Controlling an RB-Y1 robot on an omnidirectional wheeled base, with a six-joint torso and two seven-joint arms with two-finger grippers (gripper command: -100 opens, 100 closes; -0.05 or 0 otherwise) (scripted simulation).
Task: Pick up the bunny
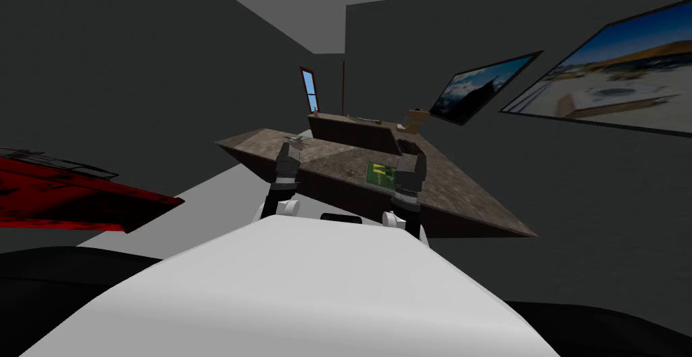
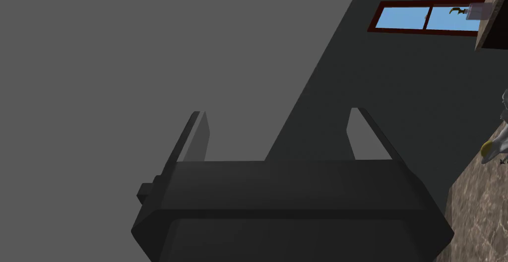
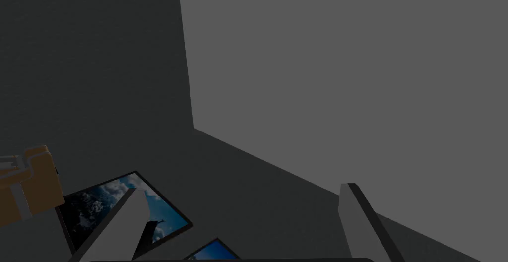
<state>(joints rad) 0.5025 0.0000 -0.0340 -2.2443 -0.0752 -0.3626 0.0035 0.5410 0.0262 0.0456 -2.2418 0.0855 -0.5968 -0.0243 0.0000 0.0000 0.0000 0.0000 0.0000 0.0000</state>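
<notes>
Just beyond the left gripper [image 1: 287, 150], a little to its inner side, the bunny [image 1: 296, 142] sits on the mottled brown stone table [image 1: 459, 184], small and pale grey. In the left wrist view it [image 2: 497, 146] shows as a whitish figure with a yellow patch, off to the outside of one finger and well clear of both, resting near the table's edge [image 2: 476, 214]. The left gripper [image 2: 280, 135] stands wide, its two blades spread with nothing between them, raised above the near edge of the table and pointing past it toward the wall. The right gripper [image 1: 412, 163] hovers over the table's other side, and its fingers [image 3: 121, 222] are likewise spread wide and hold nothing. A flat green thing [image 1: 380, 173] lies on the tabletop just beside the right gripper, on its inner side, between the two hands. Farther beyond the right gripper stands a tan box [image 1: 415, 120], seen at one side of that hand's view [image 3: 27, 189].
</notes>
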